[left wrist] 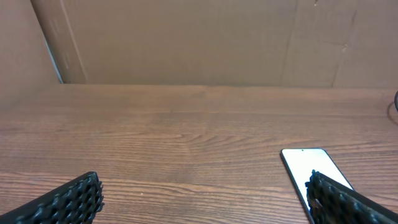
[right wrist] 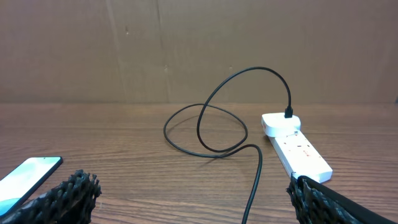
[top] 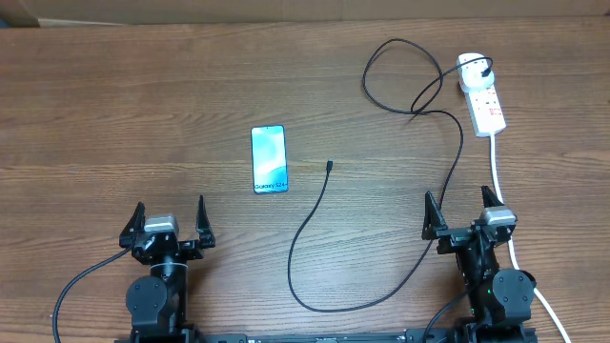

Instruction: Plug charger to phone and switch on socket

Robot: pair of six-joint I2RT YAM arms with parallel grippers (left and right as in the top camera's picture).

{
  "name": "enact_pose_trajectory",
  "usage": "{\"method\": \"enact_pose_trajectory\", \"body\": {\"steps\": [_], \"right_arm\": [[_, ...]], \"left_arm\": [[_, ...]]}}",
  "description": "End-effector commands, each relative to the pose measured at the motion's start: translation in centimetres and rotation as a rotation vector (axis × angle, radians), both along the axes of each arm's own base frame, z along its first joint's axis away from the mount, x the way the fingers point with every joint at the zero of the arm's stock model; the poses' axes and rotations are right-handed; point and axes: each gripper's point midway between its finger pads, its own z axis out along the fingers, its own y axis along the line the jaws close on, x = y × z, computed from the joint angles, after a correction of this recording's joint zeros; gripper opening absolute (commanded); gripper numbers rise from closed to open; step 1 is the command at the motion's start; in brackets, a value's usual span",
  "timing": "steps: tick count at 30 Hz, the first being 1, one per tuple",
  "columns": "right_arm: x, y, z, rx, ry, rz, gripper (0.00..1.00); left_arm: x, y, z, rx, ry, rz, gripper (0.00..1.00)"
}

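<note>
The phone [top: 270,159] lies screen-up on the wooden table, left of centre; its top end shows in the left wrist view [left wrist: 308,163] and a corner in the right wrist view [right wrist: 28,174]. The charger [top: 315,214] is a thin black cable. Its small connector tip [top: 329,166] lies free on the table right of the phone. From there the cable loops round to its plug [top: 487,69], which sits in the white socket [top: 482,95] at the far right. My left gripper [top: 170,215] and right gripper [top: 464,206] are held open above the table near the front edge, both empty.
The socket's thick white cord [top: 499,176] runs down past the right arm to the front edge. A brown cardboard wall [right wrist: 199,50] closes off the back of the table. The charger cable [right wrist: 252,186] passes below the right gripper's fingers without touching them.
</note>
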Motion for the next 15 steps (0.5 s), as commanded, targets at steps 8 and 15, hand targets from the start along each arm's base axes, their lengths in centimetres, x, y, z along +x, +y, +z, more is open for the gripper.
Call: {"method": "enact_pose_trajectory", "body": {"steps": [8, 15], "right_arm": [[0.0, 0.2, -0.1, -0.001, -0.007, 0.007, 1.0], [0.0, 0.2, -0.1, -0.001, -0.007, 0.007, 1.0]], "left_arm": [[-1.0, -7.9, 1.9, -0.519, -0.012, -0.44, 1.0], [-2.4, -8.4, 9.1, -0.603, -0.273, -0.559, 1.0]]}}
